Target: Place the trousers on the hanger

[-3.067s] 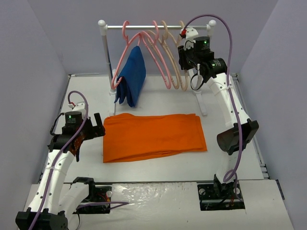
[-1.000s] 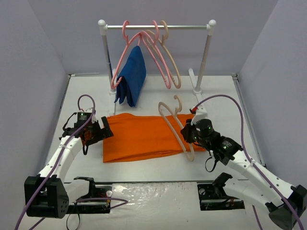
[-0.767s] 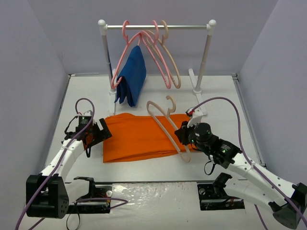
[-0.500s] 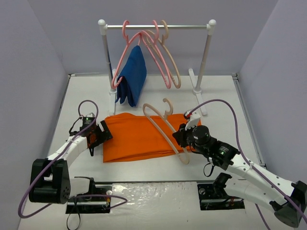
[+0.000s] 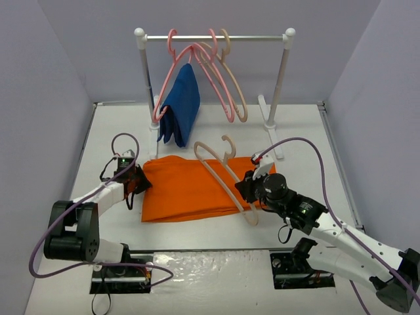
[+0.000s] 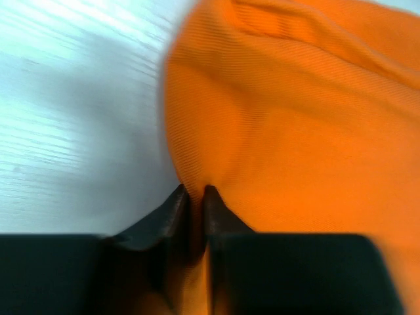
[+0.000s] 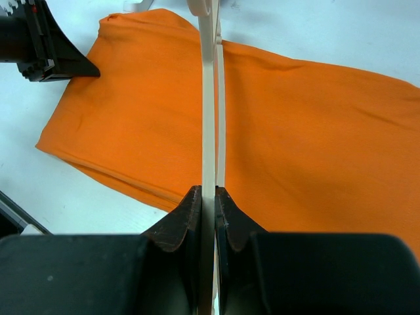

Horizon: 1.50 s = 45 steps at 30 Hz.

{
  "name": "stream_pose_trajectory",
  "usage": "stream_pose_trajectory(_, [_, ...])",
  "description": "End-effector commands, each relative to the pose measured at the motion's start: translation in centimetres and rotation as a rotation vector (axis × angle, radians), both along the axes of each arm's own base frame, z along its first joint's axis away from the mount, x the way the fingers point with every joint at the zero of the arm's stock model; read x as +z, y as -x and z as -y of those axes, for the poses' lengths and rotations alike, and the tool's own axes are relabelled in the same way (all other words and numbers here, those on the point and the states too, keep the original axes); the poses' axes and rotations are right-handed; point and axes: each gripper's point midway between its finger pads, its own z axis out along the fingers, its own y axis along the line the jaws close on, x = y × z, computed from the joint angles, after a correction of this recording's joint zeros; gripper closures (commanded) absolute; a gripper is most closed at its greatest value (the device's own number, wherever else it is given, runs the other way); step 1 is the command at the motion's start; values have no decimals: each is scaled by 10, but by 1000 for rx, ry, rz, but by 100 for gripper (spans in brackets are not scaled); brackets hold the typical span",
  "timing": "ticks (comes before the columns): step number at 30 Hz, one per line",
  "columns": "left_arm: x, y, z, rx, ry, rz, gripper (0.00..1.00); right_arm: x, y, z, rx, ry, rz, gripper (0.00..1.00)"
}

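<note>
**Trousers** [image 5: 190,193]: bright orange, plain. Lying folded flat on the bench [image 5: 302,141], spreading across its middle with the long side running left to right. Being pinched at the left edge and crossed from above by the hanger.

**Left tool** [image 6: 195,197]: lying low on the bench at the trousers' left edge, near the far corner. Clamping down on a fold of the orange cloth, dark fingers [image 6: 172,209] nearly meeting with fabric wedged between them (wrist view somewhat blurred, though the pinch is plain enough).

**Hanger** [image 7: 208,98]: cream-beige plastic with a curved hook and rounded shoulders. Being held over the trousers, slanting across them in the top view, with the hook pointing toward the far side and one shoulder end reaching past the near hem. Whether it is touching the cloth cannot be told.

**Right tool** [image 7: 209,197]: gripping the hanger, fingers closed tight on either side of its thin edge. Hovering over the right half of the trousers, with a purple cable [image 5: 314,157] looping behind the arm.

**Rack** [image 5: 262,37]: standing at the far side of the bench, its left foot reaching right up to the trousers' far edge. Carrying pink hangers [image 5: 211,73] and one pale beige one beside them.

**Blue garment** [image 5: 182,105]: dark blue cloth, hanging folded from the leftmost pink hanger and dangling just beyond the trousers' far left corner.
</note>
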Motion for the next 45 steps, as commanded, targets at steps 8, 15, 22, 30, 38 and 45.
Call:
stream_pose_trajectory(8, [83,38,54,-127,124,118,100,42,-17,-32,-47,-53,125,100])
stream_pose_trajectory(15, [168,49,82,-188,196,305,100,63,-24,-51,-112,-80,173,100])
stream_pose_trajectory(22, [212,53,128,-260,336,391,100,66,-15,-77,-103,-105,194,100])
stream_pose_trajectory(30, [237,40,178,-289,389,441,100,49,-9,-75,-135,-104,176,100])
stream_pose_trajectory(38, [246,30,227,-334,404,449,100,24,-2,-52,-173,-115,143,100])
stream_pose_trajectory(45, [247,24,257,-292,425,450,100,18,5,-31,-202,-133,133,100])
